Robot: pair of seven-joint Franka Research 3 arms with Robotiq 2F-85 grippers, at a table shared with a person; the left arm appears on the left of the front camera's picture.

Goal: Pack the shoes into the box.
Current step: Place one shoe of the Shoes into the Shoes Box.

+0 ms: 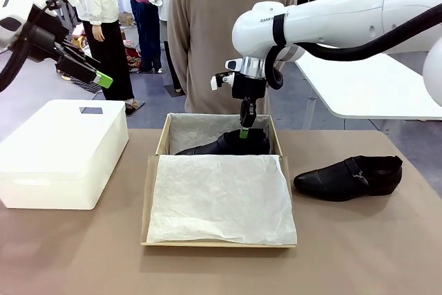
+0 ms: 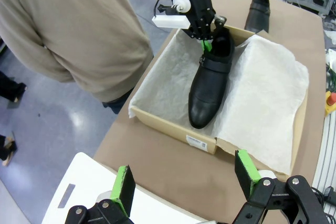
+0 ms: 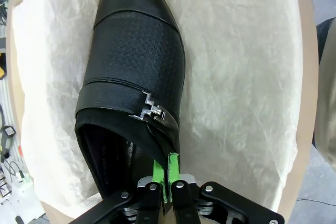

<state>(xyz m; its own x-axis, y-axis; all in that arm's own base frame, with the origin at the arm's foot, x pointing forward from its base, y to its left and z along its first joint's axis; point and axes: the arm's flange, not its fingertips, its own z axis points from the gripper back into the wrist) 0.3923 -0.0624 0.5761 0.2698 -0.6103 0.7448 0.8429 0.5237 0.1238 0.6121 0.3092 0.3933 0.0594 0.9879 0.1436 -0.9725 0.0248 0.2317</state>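
The brown cardboard box (image 1: 164, 136) stands mid-table, lined with white tissue, its flap lid (image 1: 147, 202) lying flat toward me under more tissue. One glossy black shoe (image 1: 221, 146) lies inside, toe pointing to picture left. My right gripper (image 1: 244, 130) reaches down into the box and is shut on the rim of that shoe's opening, just behind the buckle strap (image 3: 152, 109); the right wrist view shows the green pads (image 3: 157, 174) pinching the leather edge. The other shoe (image 1: 349, 176) lies on the table right of the box. My left gripper (image 1: 97, 70) hangs open and empty, high at the far left.
A large white plastic box (image 1: 62, 153) sits on the table's left side, below my left gripper (image 2: 184, 179). A person in a tan sweater (image 1: 228, 39) stands close behind the cardboard box at the far edge. A white table (image 1: 373, 88) stands at back right.
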